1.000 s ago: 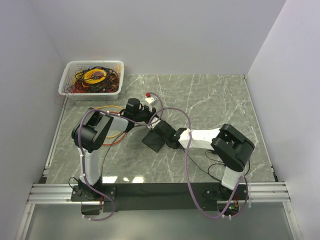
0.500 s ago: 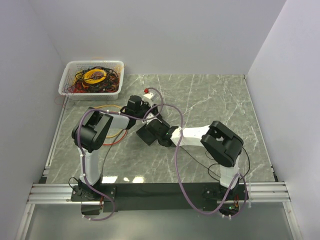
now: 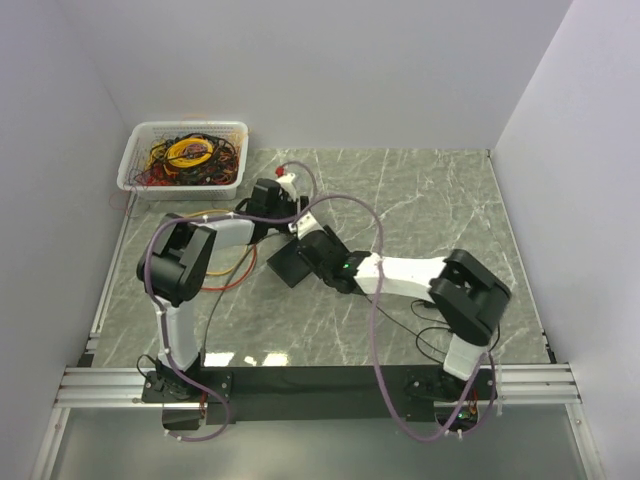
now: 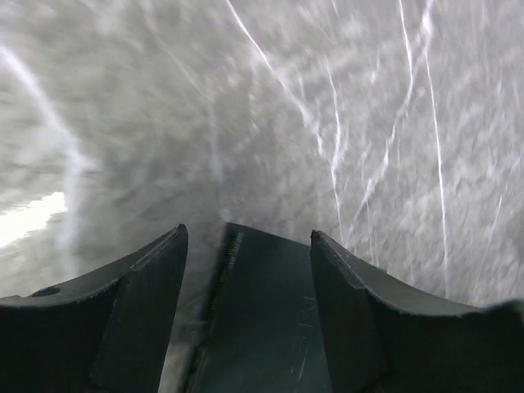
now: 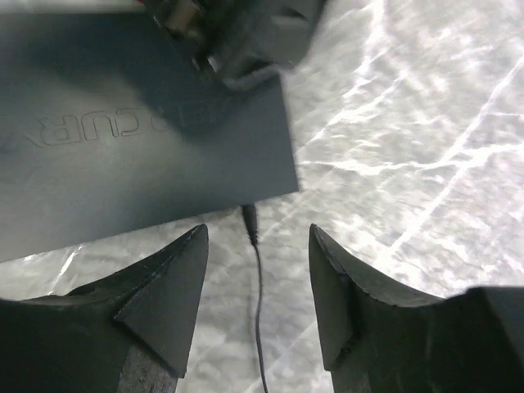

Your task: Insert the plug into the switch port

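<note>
The switch [image 3: 283,268] is a flat black box lying on the marble table. In the right wrist view its top face [image 5: 123,139] fills the upper left. The small black plug [image 5: 249,221] meets the switch's near edge, and its thin cable [image 5: 259,327] trails back between my fingers. My right gripper [image 5: 258,231] is open, one jaw on each side of the cable and touching nothing. My left gripper [image 4: 248,233] is open too and is near the switch [image 4: 270,319]. In the top view the two grippers [image 3: 288,215] [image 3: 312,245] stand close together near the switch.
A white basket [image 3: 131,160] full of tangled cables stands at the back left corner. Loose orange and red cables [image 3: 236,268] lie on the table left of the switch. A thin black cable [image 3: 432,330] loops by the right arm's base. White walls enclose the table.
My right gripper has opened and let go of the plug. The left gripper has opened wider near the switch. The switch and both wrists have shifted a little to the left.
</note>
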### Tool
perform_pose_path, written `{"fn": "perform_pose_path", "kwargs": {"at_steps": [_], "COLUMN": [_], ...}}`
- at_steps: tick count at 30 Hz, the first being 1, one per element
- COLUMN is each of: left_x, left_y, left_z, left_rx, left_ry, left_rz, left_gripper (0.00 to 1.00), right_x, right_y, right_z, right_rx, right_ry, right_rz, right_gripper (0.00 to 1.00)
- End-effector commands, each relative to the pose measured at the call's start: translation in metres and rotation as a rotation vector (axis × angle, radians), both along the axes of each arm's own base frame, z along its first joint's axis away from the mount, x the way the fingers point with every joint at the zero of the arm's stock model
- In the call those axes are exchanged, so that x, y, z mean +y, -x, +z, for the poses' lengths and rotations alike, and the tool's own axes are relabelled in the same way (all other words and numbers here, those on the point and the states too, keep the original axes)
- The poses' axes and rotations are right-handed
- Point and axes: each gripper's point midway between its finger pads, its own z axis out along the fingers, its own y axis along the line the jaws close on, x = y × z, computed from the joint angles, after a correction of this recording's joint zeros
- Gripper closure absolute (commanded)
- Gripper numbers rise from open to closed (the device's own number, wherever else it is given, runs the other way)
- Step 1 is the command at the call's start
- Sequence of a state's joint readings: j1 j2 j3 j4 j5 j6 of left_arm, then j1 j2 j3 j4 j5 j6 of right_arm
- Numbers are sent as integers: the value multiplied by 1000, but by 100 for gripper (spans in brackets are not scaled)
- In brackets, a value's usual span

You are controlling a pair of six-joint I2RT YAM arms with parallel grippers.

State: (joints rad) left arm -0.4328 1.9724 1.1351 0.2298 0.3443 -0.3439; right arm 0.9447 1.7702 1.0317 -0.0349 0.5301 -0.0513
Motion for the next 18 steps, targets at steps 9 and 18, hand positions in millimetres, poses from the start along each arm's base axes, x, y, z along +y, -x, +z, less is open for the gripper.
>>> {"fn": "perform_pose_path", "kwargs": {"at_steps": [9, 18], "left_x": [27, 45], "left_y": [-28, 54], "left_z": [118, 192], "left_rx": [-128, -218], "left_ry": [16, 48], "left_rz": [226, 276], "left_gripper": [30, 30], "right_x": [-17, -35], "right_y": [35, 105], "right_z": [90, 132], "right_rx": [-39, 41], "right_ry": [-343, -620], "right_rz": [-85, 5], "right_gripper": [38, 30]}}
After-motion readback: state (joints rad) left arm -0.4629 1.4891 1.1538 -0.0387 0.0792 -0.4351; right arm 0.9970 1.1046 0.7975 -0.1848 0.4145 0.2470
